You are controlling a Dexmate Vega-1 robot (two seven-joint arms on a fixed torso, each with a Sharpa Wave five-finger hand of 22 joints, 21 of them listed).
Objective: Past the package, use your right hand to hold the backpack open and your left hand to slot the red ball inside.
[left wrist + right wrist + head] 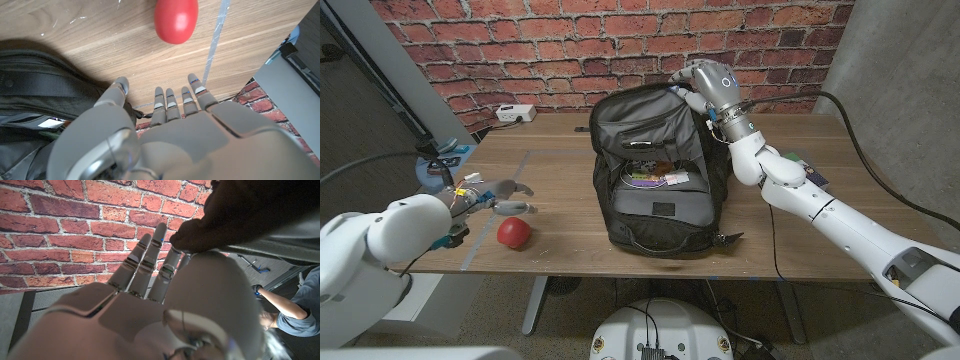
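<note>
A black and grey backpack (655,185) stands in the middle of the table with its main pocket gaping toward me. My right hand (708,85) is at its top rear edge, fingers (145,260) reaching under the dark fabric (250,215) and holding the flap up. The red ball (514,232) lies on the table left of the backpack, near the front edge. My left hand (492,196) hovers just beside it with fingers spread, holding nothing. In the left wrist view the ball (175,20) lies beyond the fingertips (172,100), with the backpack (45,90) off to one side.
Inside the pocket lie a purple disc and a white-labelled item (660,177). A white power strip (516,113) sits at the table's back left, and small blue items (450,150) at its left edge. A brick wall stands behind. A person's arm (292,312) shows in the right wrist view.
</note>
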